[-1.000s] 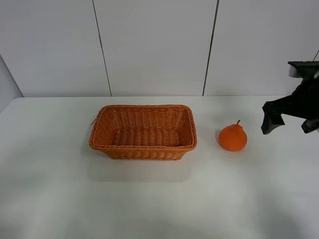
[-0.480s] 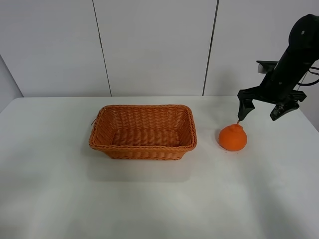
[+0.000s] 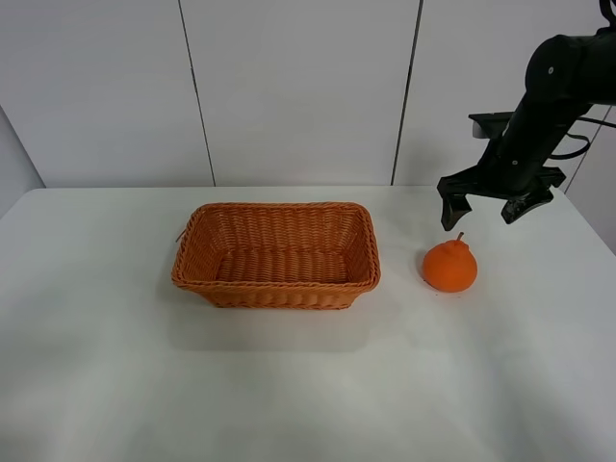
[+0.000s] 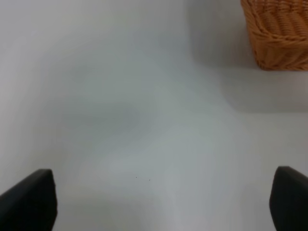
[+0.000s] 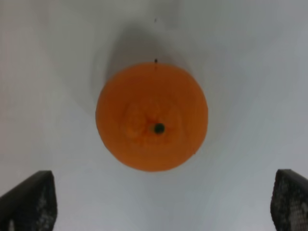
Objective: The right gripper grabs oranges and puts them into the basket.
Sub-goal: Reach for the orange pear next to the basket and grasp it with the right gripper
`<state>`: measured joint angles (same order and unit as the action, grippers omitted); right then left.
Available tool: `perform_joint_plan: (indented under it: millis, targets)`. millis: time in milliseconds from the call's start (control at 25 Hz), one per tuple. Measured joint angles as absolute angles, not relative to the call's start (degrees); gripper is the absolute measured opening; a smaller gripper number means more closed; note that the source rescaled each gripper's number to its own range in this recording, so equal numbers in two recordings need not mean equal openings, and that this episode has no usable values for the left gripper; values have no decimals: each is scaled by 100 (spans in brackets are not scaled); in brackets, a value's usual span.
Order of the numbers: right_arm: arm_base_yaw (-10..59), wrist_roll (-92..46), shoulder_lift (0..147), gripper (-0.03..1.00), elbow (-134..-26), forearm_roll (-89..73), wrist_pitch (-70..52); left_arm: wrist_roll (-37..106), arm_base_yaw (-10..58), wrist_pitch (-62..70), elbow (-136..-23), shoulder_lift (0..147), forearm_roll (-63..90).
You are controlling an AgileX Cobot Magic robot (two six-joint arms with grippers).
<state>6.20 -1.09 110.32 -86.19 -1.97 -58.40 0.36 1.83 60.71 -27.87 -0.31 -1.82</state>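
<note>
Right gripper (image 3: 478,218): fingers (image 5: 30,199) spread wide, nothing between them. They hang above the table (image 3: 115,385), clear of the fruit.

Orange (image 5: 152,117): directly below the open fingers and close to centred between them in the wrist view, stem pointing up at the camera. It rests on the table, apart from both fingers.

Basket (image 3: 279,291): well off to one side of the fingers, beyond the orange. It is empty, so we judge the task barely begun.

Left gripper (image 4: 159,202): also open, holding nothing, high over bare table, with a basket corner ahead of it.

Risks, as we judge them:
- The fruit is round and smooth-looking. A finger touching down first on one side could roll it out of the gap.
- The raised neck and stem sit high, so a descent through the centre might strike them and tip the fruit.
- Closing too high would catch only the neck, a weak hold that could slip on the way across.
- The basket's flared wall and braided rim stand up from the table, and a low carry could clip them.

Materials: orange matte, slightly dimpled around the stem. Basket tight woven wicker, orange-brown. Table plain white, smooth. Finger pads dark, with a fine grid texture.
</note>
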Motion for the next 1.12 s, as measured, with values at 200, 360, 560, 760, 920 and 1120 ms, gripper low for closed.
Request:
perform_joint_plan:
  millis: [200, 360, 560, 760, 920, 1120]
  targets:
    - [620, -109, 11488, 98, -8619, -197, -5449, 36, 183, 6071, -2787, -31, -182]
    - [620, -150, 11908, 98, -8619, -235, -5232, 36, 183, 6071, -2787, -31, -182]
    - [620, -216, 12325, 98, -8619, -343, -5094, 36, 183, 6071, -2787, -31, -182]
    - [620, -216, 12526, 98, -8619, -374, -4901, 36, 183, 6071, -2787, -31, -182]
    - [620, -203, 12604, 94, -8619, -413, -4859, 36, 183, 6071, -2787, -31, -182]
    - [620, -200, 12604, 30, -8769, -440, -4933, 36, 183, 6071, -2787, -31, -182]
